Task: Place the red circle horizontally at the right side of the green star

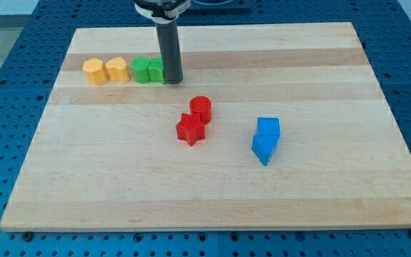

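Note:
The red circle (pixel 200 108) stands near the board's middle and touches a red star (pixel 190 129) just below and left of it. Two green blocks sit in a row near the view's top left. The left green block (pixel 142 70) looks rounded. The right green block (pixel 157 71) is more angular and partly hidden by the rod, so I cannot tell for certain which of the two is the star. My tip (pixel 173 81) rests against the right side of the right green block, above and left of the red circle.
Two yellow blocks (pixel 95 71) (pixel 118 69) continue the row to the left of the green ones. A blue cube (pixel 268 127) and a blue wedge-like block (pixel 263 148) touch each other right of centre. The wooden board (pixel 334 200) ends on a blue perforated table.

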